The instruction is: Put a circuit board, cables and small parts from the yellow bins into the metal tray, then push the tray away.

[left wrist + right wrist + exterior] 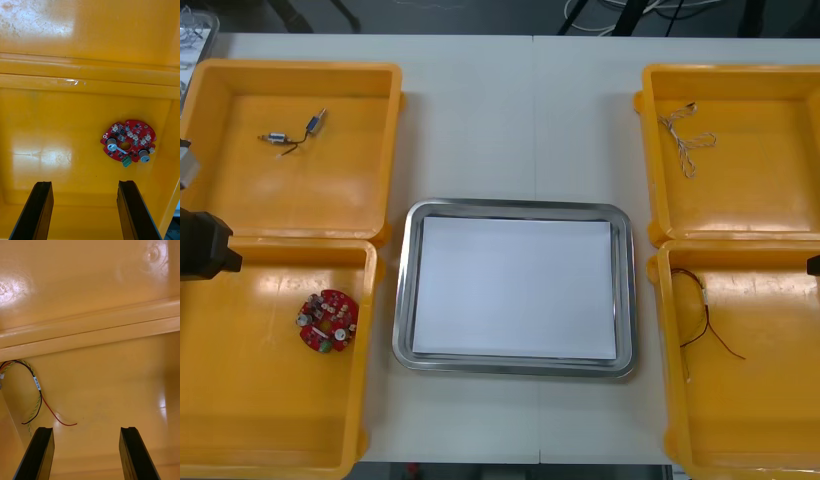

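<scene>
Nothing of the job is done yet, as far as I can judge. The tray (402,300) sits in the middle of the table (510,110) between the four bins, and its white inside is bare.

My left gripper (84,183) hangs over the near left bin (250,400) with its fingers spread wide and nothing between them. The circuit board (127,144) lies flat on the bin floor ahead of my fingers, off toward one of them and not between them. From above, the board (327,322) is toward the tray side of that bin.

My right gripper (86,429) is likewise spread and empty, over the near right bin (770,400). A red, black and yellow cable (35,390) lies loose on the floor there, beyond one fingertip and close to the bin wall.

The far left bin (330,190) holds two small metal parts (290,135) with a short dark lead. The far right bin (750,190) holds a pale twisted cable (685,140); it may be the blue and white one, but I cannot make out its colours for certain.

So everything is left: board, cables and parts to lift across, then the tray to push away. I would judge the board the nearest first pick, once my left fingers are lined up to either side of it.
</scene>
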Tool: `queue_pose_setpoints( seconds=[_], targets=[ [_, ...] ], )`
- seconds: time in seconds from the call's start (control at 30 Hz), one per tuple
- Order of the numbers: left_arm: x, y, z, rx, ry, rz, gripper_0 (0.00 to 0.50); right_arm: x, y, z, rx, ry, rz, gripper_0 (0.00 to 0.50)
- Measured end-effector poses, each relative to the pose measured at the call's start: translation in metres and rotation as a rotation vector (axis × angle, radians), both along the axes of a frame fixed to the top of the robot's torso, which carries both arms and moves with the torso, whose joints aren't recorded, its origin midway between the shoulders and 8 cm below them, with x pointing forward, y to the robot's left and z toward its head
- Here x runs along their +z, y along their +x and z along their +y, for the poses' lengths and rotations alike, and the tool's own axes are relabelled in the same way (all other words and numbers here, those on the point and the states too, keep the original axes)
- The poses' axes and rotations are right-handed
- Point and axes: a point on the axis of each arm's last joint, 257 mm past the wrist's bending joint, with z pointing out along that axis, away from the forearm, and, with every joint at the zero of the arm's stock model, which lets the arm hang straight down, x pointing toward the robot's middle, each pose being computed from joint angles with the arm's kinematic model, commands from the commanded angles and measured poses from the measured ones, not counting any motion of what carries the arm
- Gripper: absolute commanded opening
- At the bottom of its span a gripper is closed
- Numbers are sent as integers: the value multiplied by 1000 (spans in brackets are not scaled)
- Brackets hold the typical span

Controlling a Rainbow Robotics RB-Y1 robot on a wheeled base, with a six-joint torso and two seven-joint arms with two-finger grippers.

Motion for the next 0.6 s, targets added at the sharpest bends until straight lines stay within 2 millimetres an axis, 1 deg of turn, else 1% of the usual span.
queue_pose_setpoints(
  seconds=[0.6],
  targets=[
    [0, 0, 0, 0, 0, 0, 500, 0, 0, 0, 0, 0, 0, 500]
  ],
)
